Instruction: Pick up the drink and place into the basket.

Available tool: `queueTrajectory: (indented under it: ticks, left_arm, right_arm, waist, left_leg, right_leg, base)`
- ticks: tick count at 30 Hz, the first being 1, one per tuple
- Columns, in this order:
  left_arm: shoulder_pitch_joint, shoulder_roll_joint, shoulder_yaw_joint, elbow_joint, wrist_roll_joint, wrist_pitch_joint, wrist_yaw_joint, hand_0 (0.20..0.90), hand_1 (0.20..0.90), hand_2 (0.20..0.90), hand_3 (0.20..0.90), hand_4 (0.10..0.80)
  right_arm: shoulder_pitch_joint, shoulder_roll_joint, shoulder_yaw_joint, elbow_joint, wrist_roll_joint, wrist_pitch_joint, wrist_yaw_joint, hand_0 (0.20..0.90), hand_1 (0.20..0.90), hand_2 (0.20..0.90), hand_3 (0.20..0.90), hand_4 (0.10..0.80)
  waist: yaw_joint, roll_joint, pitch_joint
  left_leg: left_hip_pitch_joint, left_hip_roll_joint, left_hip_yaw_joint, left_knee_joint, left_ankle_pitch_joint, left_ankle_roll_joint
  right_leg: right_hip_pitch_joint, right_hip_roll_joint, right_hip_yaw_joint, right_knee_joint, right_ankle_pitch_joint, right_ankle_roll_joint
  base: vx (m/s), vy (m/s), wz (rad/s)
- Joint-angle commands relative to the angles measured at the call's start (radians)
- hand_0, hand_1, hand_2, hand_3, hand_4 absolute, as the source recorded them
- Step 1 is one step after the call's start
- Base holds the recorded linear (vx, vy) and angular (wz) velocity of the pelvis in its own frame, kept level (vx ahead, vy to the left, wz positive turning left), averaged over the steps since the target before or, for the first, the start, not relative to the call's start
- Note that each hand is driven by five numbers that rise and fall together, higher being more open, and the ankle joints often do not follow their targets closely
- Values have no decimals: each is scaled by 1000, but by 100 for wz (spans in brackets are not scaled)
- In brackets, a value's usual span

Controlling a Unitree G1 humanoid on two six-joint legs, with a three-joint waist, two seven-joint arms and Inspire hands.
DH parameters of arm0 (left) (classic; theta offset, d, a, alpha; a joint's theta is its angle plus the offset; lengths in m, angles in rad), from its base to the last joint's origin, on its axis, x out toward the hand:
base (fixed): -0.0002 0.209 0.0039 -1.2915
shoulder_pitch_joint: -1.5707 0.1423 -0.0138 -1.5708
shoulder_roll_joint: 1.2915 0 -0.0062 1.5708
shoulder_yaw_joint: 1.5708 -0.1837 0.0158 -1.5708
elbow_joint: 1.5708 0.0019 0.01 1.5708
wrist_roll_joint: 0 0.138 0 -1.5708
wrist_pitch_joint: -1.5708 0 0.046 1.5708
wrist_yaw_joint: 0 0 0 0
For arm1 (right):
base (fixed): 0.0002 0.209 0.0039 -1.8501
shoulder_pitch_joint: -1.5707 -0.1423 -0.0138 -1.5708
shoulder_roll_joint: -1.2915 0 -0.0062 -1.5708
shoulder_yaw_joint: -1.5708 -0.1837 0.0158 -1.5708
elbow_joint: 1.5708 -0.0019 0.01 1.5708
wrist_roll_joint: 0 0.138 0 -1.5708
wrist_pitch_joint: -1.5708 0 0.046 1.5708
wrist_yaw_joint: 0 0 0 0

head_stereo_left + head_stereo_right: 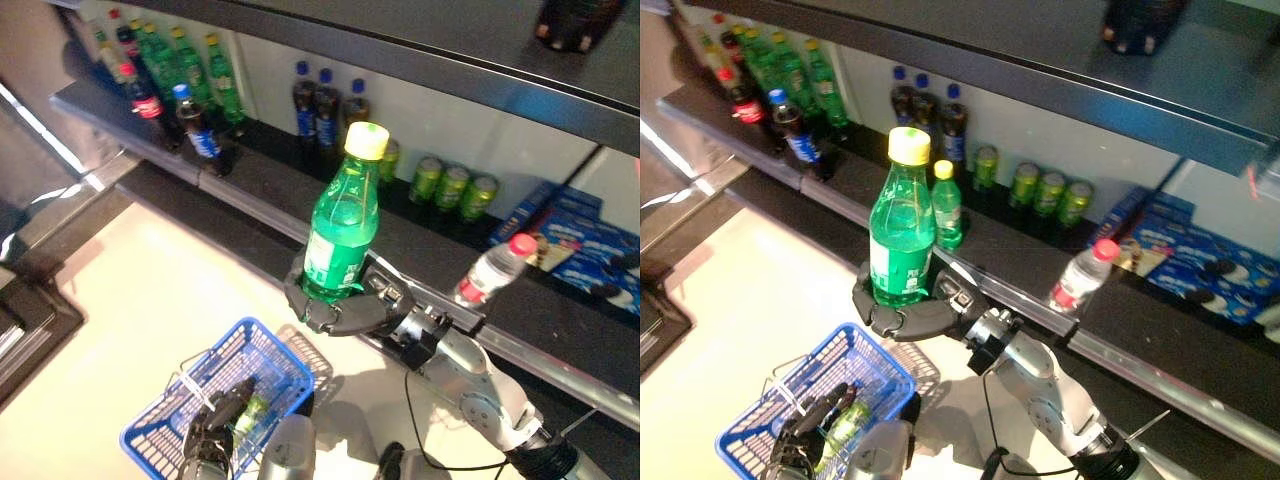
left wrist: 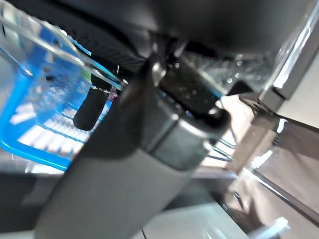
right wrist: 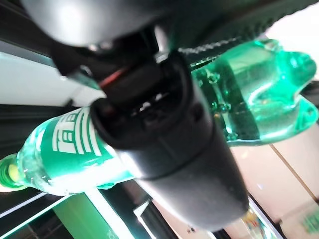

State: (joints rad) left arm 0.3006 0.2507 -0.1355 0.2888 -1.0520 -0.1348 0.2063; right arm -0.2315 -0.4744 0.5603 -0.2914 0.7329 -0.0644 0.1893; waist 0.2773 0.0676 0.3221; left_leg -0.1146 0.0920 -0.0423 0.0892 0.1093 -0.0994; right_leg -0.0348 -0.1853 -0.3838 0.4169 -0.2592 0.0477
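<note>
The right hand (image 1: 335, 305) has its fingers wrapped round the bottom of a green bottle (image 1: 342, 225) with a yellow cap, holding it upright in the air just in front of the shelf's (image 1: 440, 255) front edge. The blue basket (image 1: 215, 395) sits lower down, with the left hand (image 1: 215, 415) curled round its wire handle.
</note>
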Motion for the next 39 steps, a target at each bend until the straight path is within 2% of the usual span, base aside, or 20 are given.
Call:
queueTrajectory:
  ticks: [1,2,3,5,7,12,19,20,25,30,39]
  left_arm:
    - [-113,105,4,-402,50,-130,-223,300,300,300,200,100]
    - [-112,117,3,-478,3,-112,-277,300,300,300,200,100]
    - [-112,117,3,-478,3,-112,-277,300,300,300,200,100]
    - [-115,131,-10,-585,-73,-92,-402,300,300,300,200,100]
    - [-126,147,-31,-643,-82,-70,-479,300,300,300,200,100]
    - [-149,164,-46,-722,-106,-24,-554,300,300,300,200,100]
    - [-148,172,-19,-790,-167,34,-640,300,300,300,200,100]
    - [-147,173,-16,-793,-175,39,-645,300,300,300,200,100]
    - [-155,177,1,-842,-302,138,-768,300,300,300,200,100]
    - [-188,173,-21,-858,-331,198,-840,300,300,300,200,100]
    - [-194,174,-9,-845,-349,194,-871,300,300,300,200,100]
  right_arm:
    - [-217,158,18,-88,-8,-180,-71,300,300,300,200,100]
    - [-228,177,30,-62,-27,-189,-107,300,300,300,200,100]
    - [-228,176,30,-62,-27,-189,-107,300,300,300,200,100]
    - [-238,205,50,-17,-57,-195,-171,300,300,300,200,100]
    - [-246,219,64,17,-101,-199,-217,300,300,300,200,100]
    - [-245,220,107,69,-115,-195,-293,300,300,300,200,100]
    - [-207,257,141,230,-67,-211,-319,300,300,300,200,100]
    - [-206,262,144,236,-59,-207,-318,300,300,300,200,100]
    - [-192,303,160,361,-35,-247,-310,300,300,300,200,100]
    - [-194,341,176,432,-60,-257,-306,300,300,300,200,100]
    - [-189,356,164,499,-54,-239,-293,300,300,300,200,100]
  waist:
    - [29,-13,-35]
    - [52,-12,-28]
    - [50,-13,-31]
    - [87,-9,-19]
    - [111,-8,-14]
    - [137,-12,-27]
    - [173,-11,-37]
    - [178,-13,-36]
    - [205,-16,-25]
    - [208,-16,-21]
    - [197,-11,-14]
  left_leg:
    - [-8,-57,-56,136,-43,-5]
    - [-12,-70,-82,138,-47,-2]
    - [-15,-71,-84,135,-44,-2]
    - [-21,-90,-121,141,-52,2]
    - [-25,-104,-149,145,-58,4]
    - [-24,-123,-181,143,-66,11]
    - [-25,-142,-216,135,-70,19]
    - [-14,-136,-215,138,-95,14]
    - [-23,-142,-238,126,-92,18]
    - [-30,-143,-241,119,-91,21]
    - [-37,-141,-225,114,-93,24]
  right_leg:
    - [127,40,-15,-233,153,-26]
    - [132,35,-31,-231,155,-24]
    - [130,35,-34,-234,158,-24]
    - [138,27,-60,-230,159,-21]
    - [141,21,-78,-228,165,-15]
    - [154,14,-98,-240,176,-5]
    - [162,5,-125,-247,181,6]
    - [170,10,-112,-242,159,11]
    - [169,14,-128,-251,162,14]
    - [159,14,-135,-251,165,16]
    - [145,10,-129,-253,173,22]
  base:
    - [-1,-20,54]
    - [3,-15,53]
    - [13,-13,31]
    - [18,-21,45]
    - [42,-29,56]
    - [74,22,32]
    - [56,5,18]
    - [73,-80,16]
    - [12,-51,8]
    - [-3,-20,3]
    - [0,0,0]
